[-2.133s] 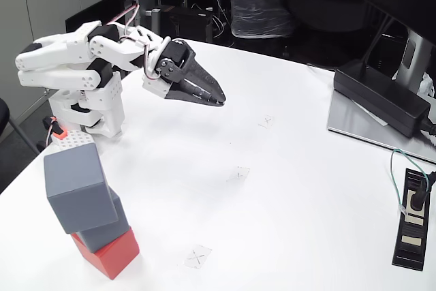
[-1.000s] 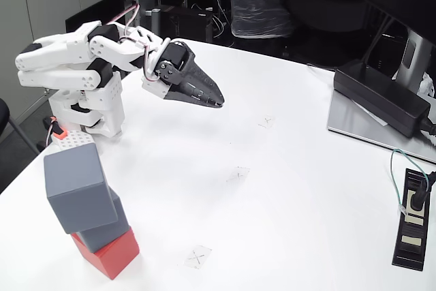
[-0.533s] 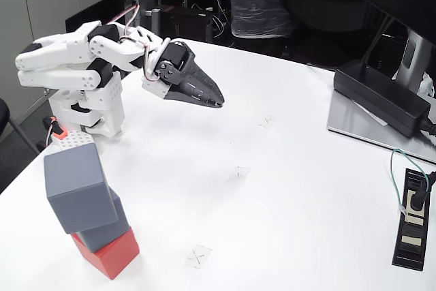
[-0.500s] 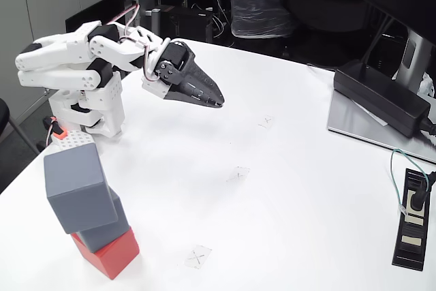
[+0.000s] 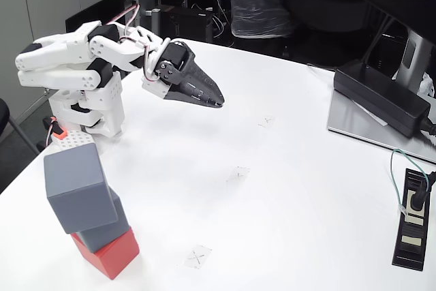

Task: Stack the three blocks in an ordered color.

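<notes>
Fixed view: we note the white table (image 5: 293, 230) as the largest surface, running from the lower left to the right edge. On its upper left stands the white arm (image 5: 75, 66), folded back over its base, its forearm reaching toward the table's middle. On the right rear we see a grey tray (image 5: 371, 131) carrying a black power brick (image 5: 381, 97), with a monitor stand (image 5: 415, 56) behind it. At the lower left corner we record the three blocks in one stack: the top grey block (image 5: 76, 187) sits skewed and overhanging to the left on the middle grey block (image 5: 105, 226), which rests on the red block (image 5: 109, 255) on the table. The black gripper (image 5: 219, 102) hangs in the air above the table, well apart from the stack, pointing right and slightly down; its fingers lie together, tips meeting, with nothing held. A black power strip (image 5: 412, 219) with a cable plugged in lies near the right edge. Three small taped crosses (image 5: 197, 257) mark the tabletop between stack and tray.
</notes>
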Controlling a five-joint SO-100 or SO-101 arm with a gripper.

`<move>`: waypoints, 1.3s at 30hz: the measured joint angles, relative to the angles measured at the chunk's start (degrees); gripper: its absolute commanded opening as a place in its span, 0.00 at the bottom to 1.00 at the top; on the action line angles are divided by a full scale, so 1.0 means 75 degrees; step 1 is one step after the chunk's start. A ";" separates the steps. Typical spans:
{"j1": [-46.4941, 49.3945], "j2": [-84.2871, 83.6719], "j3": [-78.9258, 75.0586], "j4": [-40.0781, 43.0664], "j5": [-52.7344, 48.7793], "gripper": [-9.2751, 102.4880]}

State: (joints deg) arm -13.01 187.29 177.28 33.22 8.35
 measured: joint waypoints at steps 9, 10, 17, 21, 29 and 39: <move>0.0000 0.0000 0.0000 0.0000 0.0000 0.08; 0.0000 0.0000 0.0000 0.0000 0.0000 0.08; -0.0035 0.0000 0.0023 0.0000 -0.0680 0.08; -0.0035 0.0000 0.0023 0.0000 -0.0469 0.08; -0.0035 0.0000 0.0023 0.0000 -0.0141 0.08; -0.0023 0.0000 0.0023 0.0000 -0.0223 0.08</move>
State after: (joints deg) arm -13.18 187.29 177.45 33.22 6.68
